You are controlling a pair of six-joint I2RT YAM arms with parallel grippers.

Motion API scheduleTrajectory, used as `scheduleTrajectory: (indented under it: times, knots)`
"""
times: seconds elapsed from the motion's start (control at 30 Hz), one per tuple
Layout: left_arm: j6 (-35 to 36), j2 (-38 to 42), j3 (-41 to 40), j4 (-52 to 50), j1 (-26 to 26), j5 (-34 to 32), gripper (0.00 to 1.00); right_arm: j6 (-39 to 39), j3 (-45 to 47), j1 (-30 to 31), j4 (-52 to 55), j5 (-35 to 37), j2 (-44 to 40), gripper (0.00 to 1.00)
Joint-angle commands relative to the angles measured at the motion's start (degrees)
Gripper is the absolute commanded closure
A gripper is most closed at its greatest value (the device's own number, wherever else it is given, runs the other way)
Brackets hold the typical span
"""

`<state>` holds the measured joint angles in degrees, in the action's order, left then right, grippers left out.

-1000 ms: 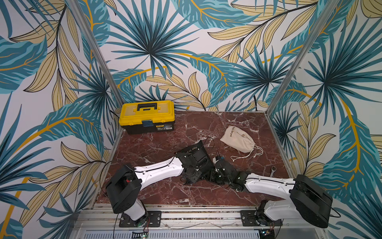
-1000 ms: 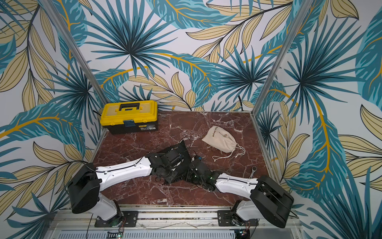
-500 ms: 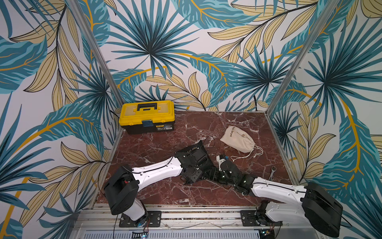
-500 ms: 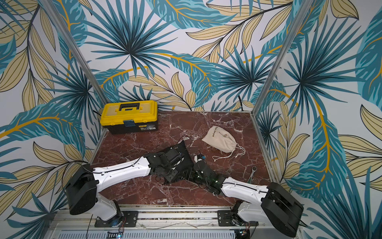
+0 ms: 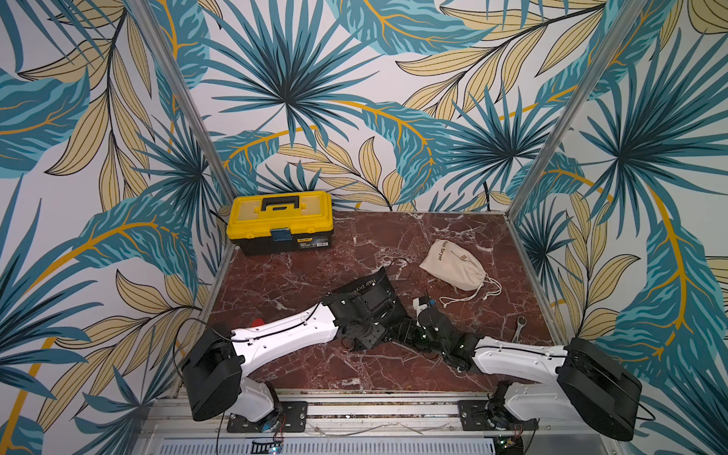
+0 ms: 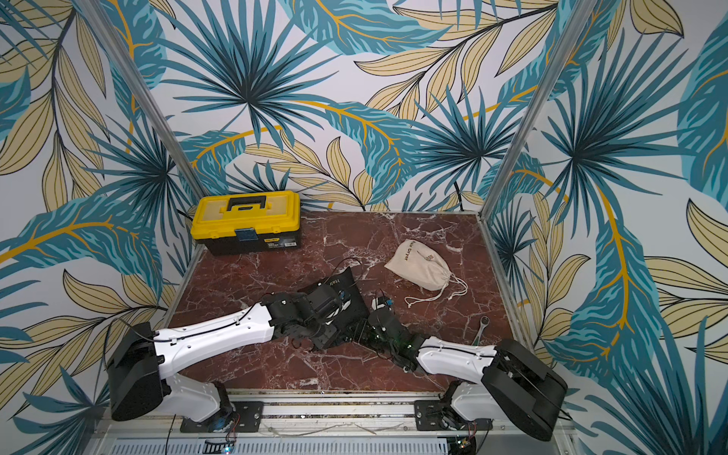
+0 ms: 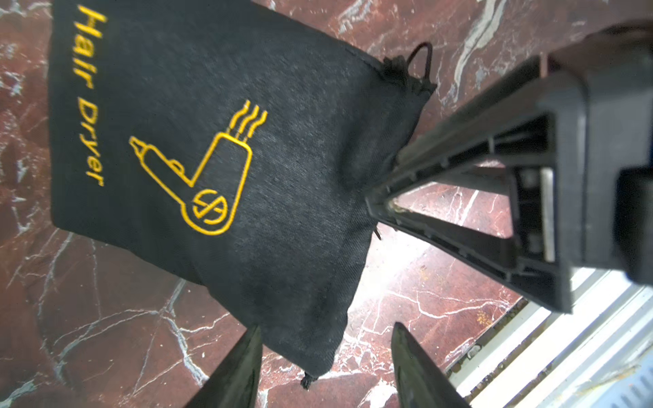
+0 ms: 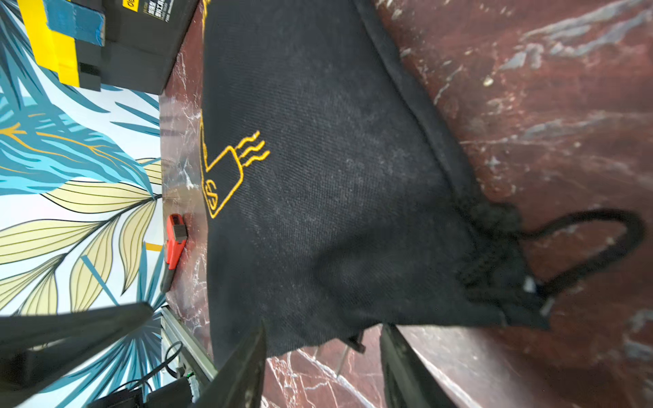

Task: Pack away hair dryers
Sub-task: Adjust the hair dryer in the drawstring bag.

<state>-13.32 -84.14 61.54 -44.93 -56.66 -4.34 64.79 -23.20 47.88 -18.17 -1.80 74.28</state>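
Both parted, gripping nothing: left claw [image 7: 325,360] and right claw [image 8: 321,356] each straddle edge of black bag [image 7: 247,106], front-centre of surface [image 5: 433,236]; hair dryers hidden, cannot tell where.

Both top views look steeply down on the whole table [image 5: 275,283]. Both wrist cameras closely share the black bag [image 7: 300,159].

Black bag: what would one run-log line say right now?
black bag: lying on table | left jaws: open at its edge | right jaws: open at its edge
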Motion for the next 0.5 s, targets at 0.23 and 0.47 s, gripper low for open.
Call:
scheduleTrajectory:
  times: [0.23, 0.47]
  knots:
    - [0.58, 1.67, -3.27, -0.47, -1.56, -1.98, 0.41, 1.56, -0.32, -0.21, 6.91, -1.30, -3.95, 0.47]
    - [0.57, 0.05, -3.29, -0.42, -2.83, -2.85, 0.40, 1.98, -0.25, -0.89, 5.43, -0.95, -3.25, 0.46]
